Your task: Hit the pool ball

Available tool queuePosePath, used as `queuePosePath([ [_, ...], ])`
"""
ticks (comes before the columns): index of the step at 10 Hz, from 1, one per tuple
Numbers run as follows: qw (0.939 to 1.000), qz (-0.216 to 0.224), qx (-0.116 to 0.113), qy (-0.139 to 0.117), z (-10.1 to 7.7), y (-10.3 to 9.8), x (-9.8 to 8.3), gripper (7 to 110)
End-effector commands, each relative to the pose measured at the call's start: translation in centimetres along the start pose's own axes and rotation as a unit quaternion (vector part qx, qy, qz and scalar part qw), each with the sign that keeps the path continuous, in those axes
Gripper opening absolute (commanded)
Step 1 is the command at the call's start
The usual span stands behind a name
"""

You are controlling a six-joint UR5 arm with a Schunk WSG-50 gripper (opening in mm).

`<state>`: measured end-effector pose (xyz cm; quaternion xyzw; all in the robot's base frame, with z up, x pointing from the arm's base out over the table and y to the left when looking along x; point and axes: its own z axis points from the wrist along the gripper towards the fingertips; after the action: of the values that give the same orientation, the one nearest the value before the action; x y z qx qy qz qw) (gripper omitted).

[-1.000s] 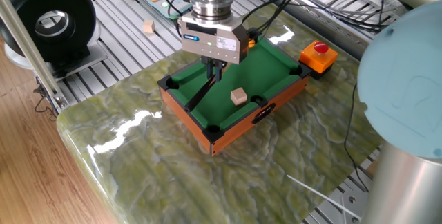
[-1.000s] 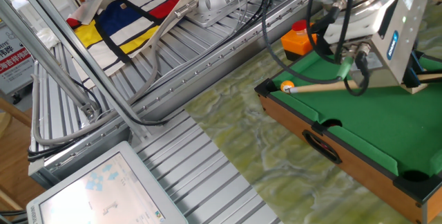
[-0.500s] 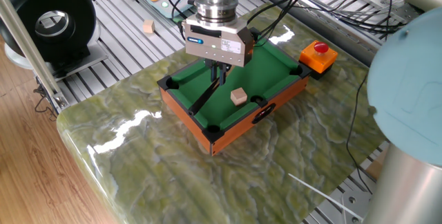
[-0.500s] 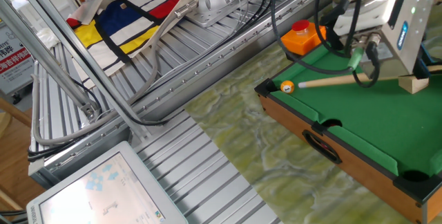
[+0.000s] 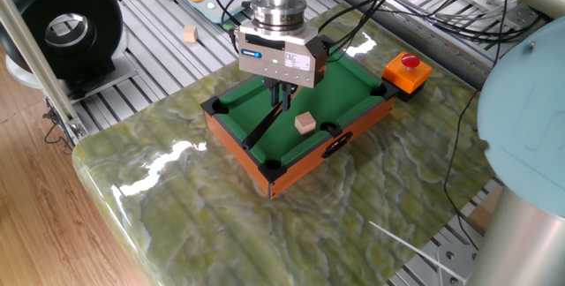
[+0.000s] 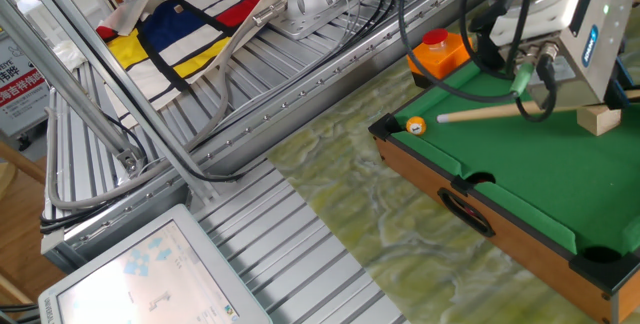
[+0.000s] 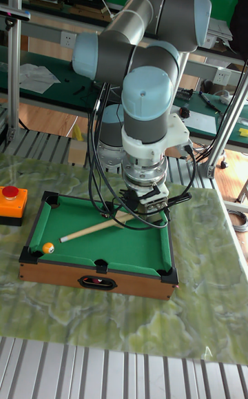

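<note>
The gripper (image 6: 545, 82), fingers pinching the cue stick (image 6: 478, 114), has drawn back from the pool ball (image 6: 416, 125). The ball rests unmoved by the corner pocket, at 9 o'clock from the cue tip; the strike remains pending.

Single UR5 arm, grey links with pale blue joint caps, folded over itself in the tall fixed view: the upper links run sideways at the top, and the wrist drops straight down. The gripper (image 7: 142, 204) points vertically downward beneath a ribbed metal flange and a white housing with a blue label. Black cables loop from the wrist down around the housing on both sides. The two dark fingers (image 5: 281, 98) stand close together, pinching a thin stick. In the other fixed view only the housing edge and cables show.
</note>
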<state>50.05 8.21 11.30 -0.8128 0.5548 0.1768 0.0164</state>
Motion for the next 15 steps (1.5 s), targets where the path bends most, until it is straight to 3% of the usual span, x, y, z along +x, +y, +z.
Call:
queuePosePath([
  [1,0.9997,-0.020,0.008,0.014,-0.24,-0.30,0.64,7],
  [4,0.9989,-0.037,0.006,0.028,-0.18,-0.21,1.41,7],
  [9,0.9991,-0.042,0.005,0.008,0.11,-0.09,0.60,7],
  [15,0.9992,-0.038,0.003,0.010,-0.08,0.14,1.01,7],
])
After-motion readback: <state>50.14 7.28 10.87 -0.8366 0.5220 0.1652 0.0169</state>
